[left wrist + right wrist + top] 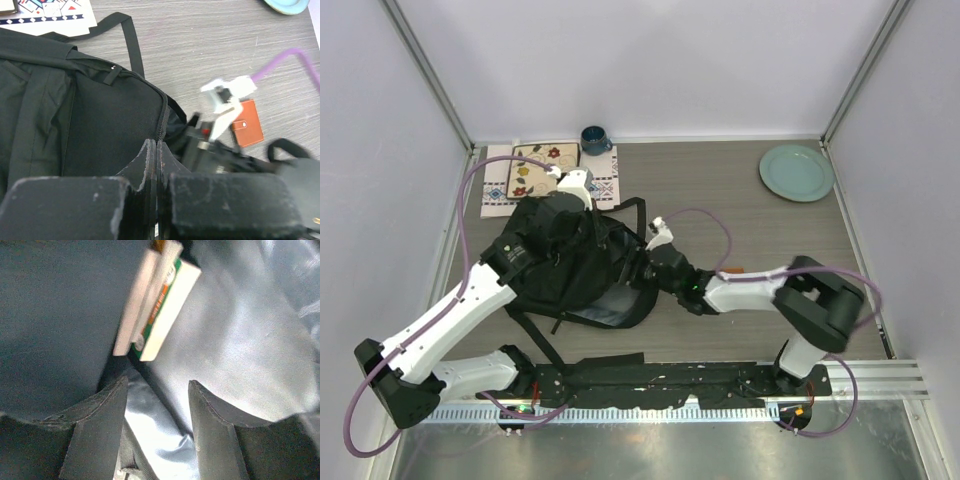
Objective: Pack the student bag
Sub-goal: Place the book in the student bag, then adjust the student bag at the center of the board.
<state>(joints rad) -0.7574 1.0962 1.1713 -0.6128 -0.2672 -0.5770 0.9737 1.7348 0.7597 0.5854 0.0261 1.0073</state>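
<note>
**Top view:** bag (570,265) lies mid-table, left of centre, mouth facing right toward the R arm. L gripper (563,212) sits on the bag's far upper side, its arm coming in from the near-left w/ elbow low. R arm reaches left across the table, forearm near level, and R gripper (650,270) is sunk into the mouth, so R is the arm nearer the inside. Plate (797,172), mug (595,140) and mat (535,170) are at the far edge, the mat close to the L gripper.

**L wrist view:** L fingers (145,160) are pressed together w/ no gap. The zipper (161,117) runs straight into the tips, so probably a pinch on the bag's mouth edge, though the contact itself is hidden. R arm enters just right of that edge. A brown wallet-like thing (247,122) lies on the table beyond it.

**R wrist view:** inside the bag, pale lining all round. R fingers (100,425) stand apart w/ nothing between them. A small white-green box (160,305) lies ahead, up and slightly left of the gap, clear of both tips. Its long axis is tilted, upper right to lower left, roughly along the reach.

Box sits free in the bag, so the next move is likely R backing straight out along its forearm line, w/o snagging the edge L holds.
</note>
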